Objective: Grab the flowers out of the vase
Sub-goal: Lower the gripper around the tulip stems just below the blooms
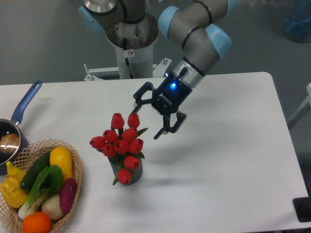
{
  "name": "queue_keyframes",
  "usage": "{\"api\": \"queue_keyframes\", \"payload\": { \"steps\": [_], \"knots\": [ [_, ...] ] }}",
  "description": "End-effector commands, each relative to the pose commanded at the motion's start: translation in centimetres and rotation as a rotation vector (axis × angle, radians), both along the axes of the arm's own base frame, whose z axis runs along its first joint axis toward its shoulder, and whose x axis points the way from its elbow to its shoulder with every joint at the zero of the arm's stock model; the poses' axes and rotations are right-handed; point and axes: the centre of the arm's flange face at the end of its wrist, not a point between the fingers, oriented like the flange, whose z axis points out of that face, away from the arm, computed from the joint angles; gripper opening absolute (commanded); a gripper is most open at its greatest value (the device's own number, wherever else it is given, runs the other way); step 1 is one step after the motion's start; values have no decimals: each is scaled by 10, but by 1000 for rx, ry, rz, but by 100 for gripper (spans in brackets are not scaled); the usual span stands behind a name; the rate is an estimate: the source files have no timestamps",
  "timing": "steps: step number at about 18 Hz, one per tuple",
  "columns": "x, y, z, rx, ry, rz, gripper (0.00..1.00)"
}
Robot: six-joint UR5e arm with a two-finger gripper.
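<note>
gripper (147, 121) hangs spread (holding nothing) — the flowers (121, 141) sit at its 8 o'clock, just beside, stems upright.

I see a white table (233, 160) filling most of my view. At its left edge sits a steel saucepan (9, 141) with a blue handle (26, 101) angled up and away. Just below it, touching or nearly so, a wicker basket (75, 167) holds a yellow pepper (10, 190), cucumber (33, 171), yellow squash (61, 161), purple aubergine (68, 194) and an orange (36, 223).
</note>
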Motion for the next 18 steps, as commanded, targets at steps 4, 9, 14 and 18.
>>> {"api": "queue_keyframes", "payload": {
  "steps": [4, 9, 14, 18],
  "knots": [
    [2, 7, -4, -1, -6, -13, 100],
    [0, 8, -11, -7, -13, -16, 100],
    [-5, 9, -21, 4, -22, -13, 100],
    [-3, 12, -25, 15, -33, -16, 100]
  ]
}}
